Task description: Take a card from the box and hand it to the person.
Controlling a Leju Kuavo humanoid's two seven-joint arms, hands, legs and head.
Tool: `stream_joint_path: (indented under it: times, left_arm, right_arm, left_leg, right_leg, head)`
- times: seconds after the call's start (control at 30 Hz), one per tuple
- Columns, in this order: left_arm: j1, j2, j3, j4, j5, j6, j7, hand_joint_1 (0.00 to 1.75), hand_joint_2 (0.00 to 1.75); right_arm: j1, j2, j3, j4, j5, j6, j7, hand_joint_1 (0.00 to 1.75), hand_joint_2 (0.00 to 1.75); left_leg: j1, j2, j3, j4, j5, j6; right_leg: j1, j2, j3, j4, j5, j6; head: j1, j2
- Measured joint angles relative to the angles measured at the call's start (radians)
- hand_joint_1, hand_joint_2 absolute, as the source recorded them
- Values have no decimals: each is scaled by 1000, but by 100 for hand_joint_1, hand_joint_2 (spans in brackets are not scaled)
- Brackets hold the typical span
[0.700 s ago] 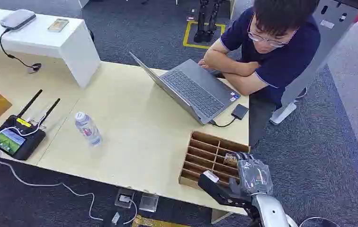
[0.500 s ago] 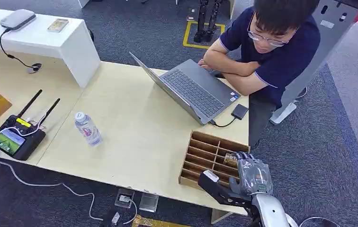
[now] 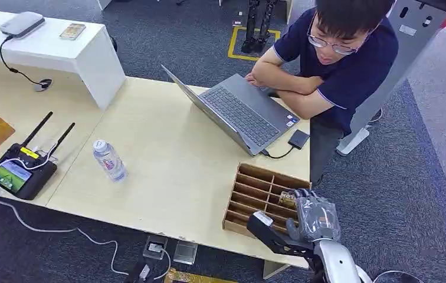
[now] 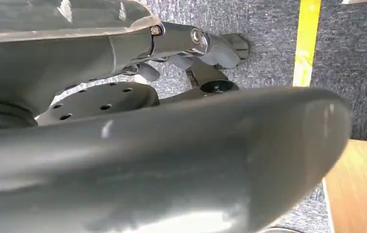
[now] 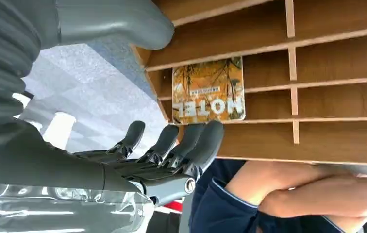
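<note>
In the lower right of the head view the right hand (image 3: 316,217) hovers over the near right end of the wooden compartment box (image 3: 250,187), which sits at the bench (image 3: 167,171) edge. The right wrist view shows the hand's dark fingers (image 5: 191,145) apart and holding nothing, their tips just short of the card (image 5: 208,90). The card, orange and printed with "HOTEL", stands upright in an end slot beside the box's outer wall, untouched.

The left hand (image 4: 138,145) appears as a blurred grey mass close to its wrist camera, above carpet; I cannot tell whether it is spread or closed.

The person (image 3: 338,53) sits at the upper right with folded arms, behind a laptop (image 3: 238,112), not yet reaching out.

Risks, as I judge them: the card stands upright between thin dividers, so fingertips may slide over it or catch a divider. The box, near the bench edge, could be pushed off.
</note>
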Motion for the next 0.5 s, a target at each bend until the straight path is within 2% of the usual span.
stream_joint_path:
  times: [0.03, 0.1, 0.4, 0.43, 0.5]
  left_arm:
    - [0, 0, -1, 0, -1, 0, 1, 0, 0]
    - [0, 0, -3, 0, -2, -1, 1, 0, 0]
    - [0, 0, -10, 0, -8, -1, 2, 0, 0]
    - [0, 0, -11, 0, -8, -1, 2, 0, 0]
    - [0, 0, -11, 0, -8, -1, 2, 0, 0]
  right_arm:
    - [0, 0, 0, 0, 0, 0, 0, 61, 175]
    - [0, 0, 0, 1, 0, 0, 0, 68, 175]
    - [-7, 0, 0, 4, 1, -7, -1, 68, 175]
    - [-7, 0, 0, 5, 0, -8, -1, 63, 175]
    - [-7, 0, 0, 5, -1, -10, -1, 66, 175]
  left_leg:
    - [0, 0, 0, 0, 0, 0]
    - [0, 0, 0, 0, 0, 0]
    - [0, 0, 0, 0, 0, 0]
    - [0, 0, 0, 0, 0, 0]
    - [0, 0, 0, 0, 0, 0]
  right_leg:
    - [0, 0, 0, 0, 0, 0]
    - [0, 0, 0, 0, 0, 0]
    - [0, 0, 0, 0, 0, 0]
    - [0, 0, 0, 0, 0, 0]
    - [0, 0, 0, 0, 0, 0]
  head:
    - [0, 0]
    - [0, 0]
    - [0, 0]
    - [0, 0]
    - [0, 0]
